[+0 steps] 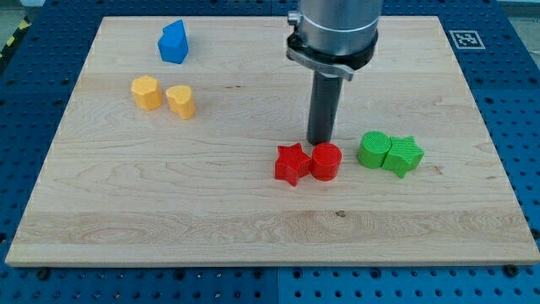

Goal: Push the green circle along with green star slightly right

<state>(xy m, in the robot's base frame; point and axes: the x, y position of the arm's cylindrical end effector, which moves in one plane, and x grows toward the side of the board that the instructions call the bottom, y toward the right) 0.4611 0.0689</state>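
The green circle (373, 149) and the green star (403, 155) sit side by side, touching, near the view's right side of the board (253, 228), with the star on the circle's right. My tip (320, 141) is a plain rod that cannot open or close, and it holds nothing; it stands just behind the red circle (326, 161), next to the red star (292, 163), a little to the left of the green circle and not touching it. I think the push has not started yet: my tip must first get to the green circle's left side, then slide right to move both green blocks.
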